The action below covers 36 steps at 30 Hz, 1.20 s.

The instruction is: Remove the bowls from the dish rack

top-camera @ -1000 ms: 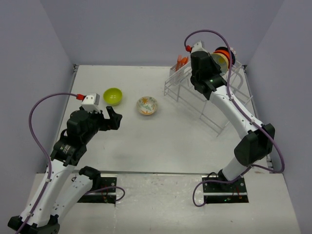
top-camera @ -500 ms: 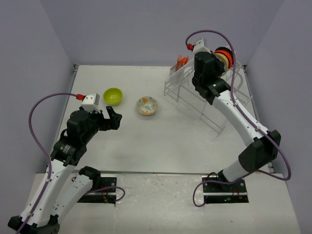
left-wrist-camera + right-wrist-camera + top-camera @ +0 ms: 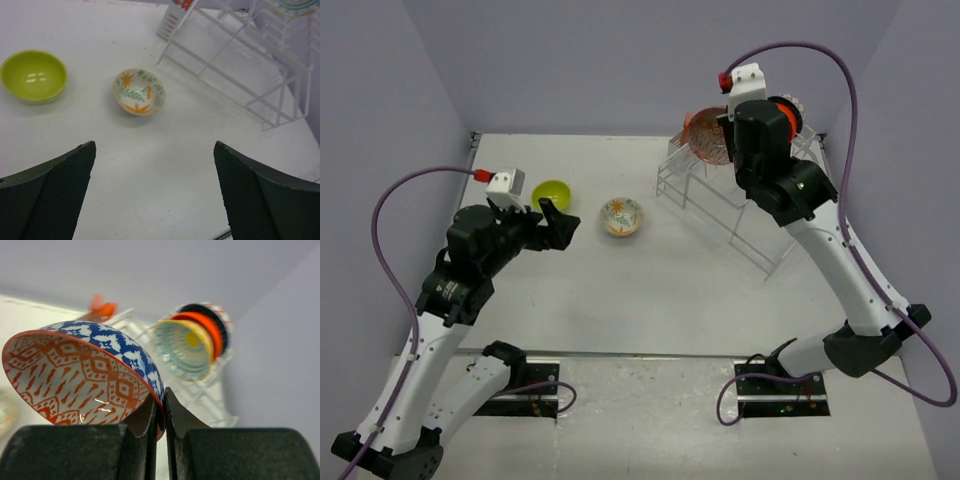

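Observation:
My right gripper [image 3: 162, 395] is shut on the rim of a bowl with a red-orange pattern inside and blue-and-white outside [image 3: 82, 372]. It holds that bowl [image 3: 706, 138] in the air above the left end of the white wire dish rack [image 3: 752, 212]. Standing on edge in the rack are a yellow-centred bowl with blue zigzags [image 3: 184, 349], a plain orange-red bowl [image 3: 209, 329] and a dark bowl [image 3: 206, 309]. A lime green bowl [image 3: 551, 194] and a white floral bowl [image 3: 622, 216] sit on the table. Beside them, my left gripper [image 3: 558, 226] hangs open and empty.
Orange utensils [image 3: 102, 307] stand in the small basket at the rack's far left corner. The rack [image 3: 240, 65] fills the table's back right. Purple walls close in the table at the back and both sides.
My right arm has lifted the red-patterned bowl up out of the rack and a little to the left. The left arm has shifted slightly forward, its gripper still open.

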Motion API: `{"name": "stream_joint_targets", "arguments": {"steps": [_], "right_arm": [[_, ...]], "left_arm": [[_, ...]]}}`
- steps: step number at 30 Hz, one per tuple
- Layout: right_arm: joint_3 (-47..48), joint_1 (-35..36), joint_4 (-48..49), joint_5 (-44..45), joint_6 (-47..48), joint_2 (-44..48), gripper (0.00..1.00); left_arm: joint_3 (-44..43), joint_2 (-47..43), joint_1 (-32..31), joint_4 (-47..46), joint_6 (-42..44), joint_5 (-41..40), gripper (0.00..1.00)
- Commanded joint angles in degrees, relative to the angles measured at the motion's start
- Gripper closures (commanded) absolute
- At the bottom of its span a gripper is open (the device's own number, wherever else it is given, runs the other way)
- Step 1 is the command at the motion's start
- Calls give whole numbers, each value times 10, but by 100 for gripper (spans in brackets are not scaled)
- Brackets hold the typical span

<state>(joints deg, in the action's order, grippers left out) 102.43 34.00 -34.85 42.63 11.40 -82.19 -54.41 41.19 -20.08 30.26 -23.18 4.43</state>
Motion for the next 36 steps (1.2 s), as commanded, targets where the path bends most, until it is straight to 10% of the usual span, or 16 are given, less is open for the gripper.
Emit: {"name": "stream_joint_targets", "arguments": {"steps": [1,7,14,21,27,31,33,36], "right_arm": [[51,19,-160,-159,-195,7,100],[53,71,-197,-187,-312,-21,100],[51,107,-209,-222,-360,-36,100],[50,128,-203,-247,-374,-38,100],[34,137,-186,-250,-391,-39,100],[16,143,-167,-261,-401,-35,100],[6,143,-155,-271,-407,-32,100],[-15,143,-139,-273,-409,-24,100]], "left_arm": [[-92,47,-3,-74,-28,110,0],[-198,158,-168,-69,-4,-53,0],[-210,238,-222,-42,-2,-191,2],[-215,274,-230,-30,-2,-226,30],[-220,293,-235,-18,1,-254,73],[-214,304,-234,-13,3,-267,79],[-207,306,-234,-11,-2,-274,100],[-194,300,-234,1,-20,-308,100]]}}
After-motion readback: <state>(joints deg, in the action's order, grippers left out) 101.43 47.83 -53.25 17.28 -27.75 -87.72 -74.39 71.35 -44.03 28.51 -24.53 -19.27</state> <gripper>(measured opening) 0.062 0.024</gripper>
